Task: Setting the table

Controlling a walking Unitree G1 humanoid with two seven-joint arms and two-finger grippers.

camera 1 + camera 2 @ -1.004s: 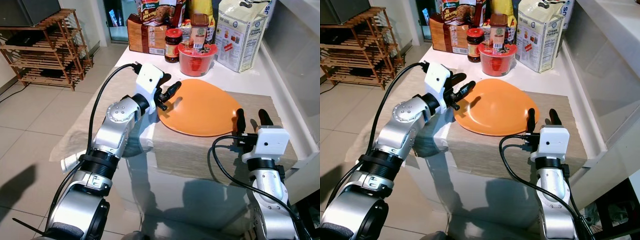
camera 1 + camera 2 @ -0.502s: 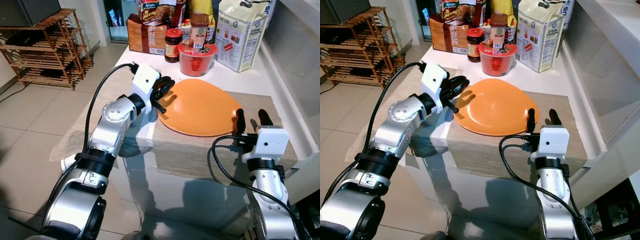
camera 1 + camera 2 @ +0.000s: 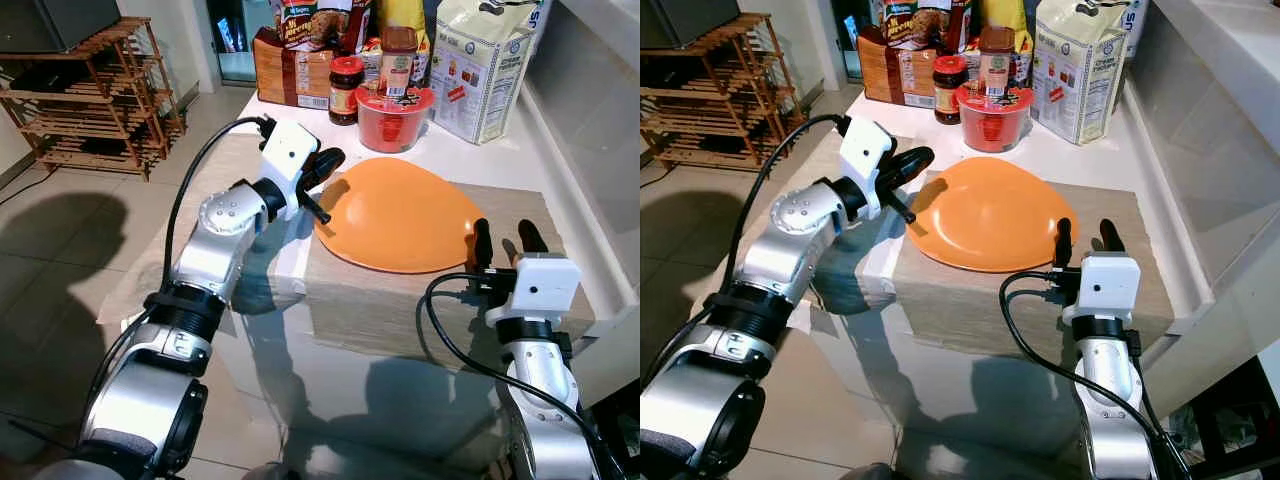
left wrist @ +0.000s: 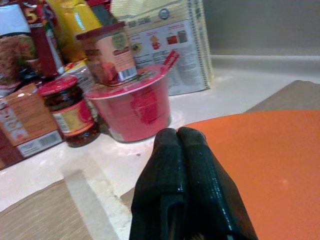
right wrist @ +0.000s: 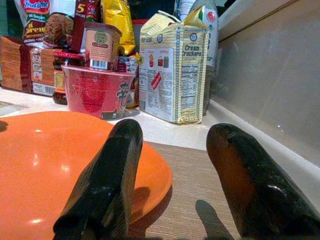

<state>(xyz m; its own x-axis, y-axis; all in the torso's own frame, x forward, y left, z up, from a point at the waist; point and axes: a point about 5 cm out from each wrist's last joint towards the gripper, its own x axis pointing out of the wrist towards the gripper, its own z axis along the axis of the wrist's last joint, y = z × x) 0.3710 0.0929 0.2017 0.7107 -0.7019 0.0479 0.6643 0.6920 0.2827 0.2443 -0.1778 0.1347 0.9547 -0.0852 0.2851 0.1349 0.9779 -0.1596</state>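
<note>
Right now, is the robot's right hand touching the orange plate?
Apart. The right wrist view shows the right hand open, its fingers above the placemat beside the orange plate.

Left claw [image 4: 178,137] closed, over orange plate [image 4: 265,160] edge.

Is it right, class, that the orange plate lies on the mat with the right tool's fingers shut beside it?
Not quite. The orange plate does lie on the mat, but the right tool has its fingers spread open, as the right wrist view shows.
</note>
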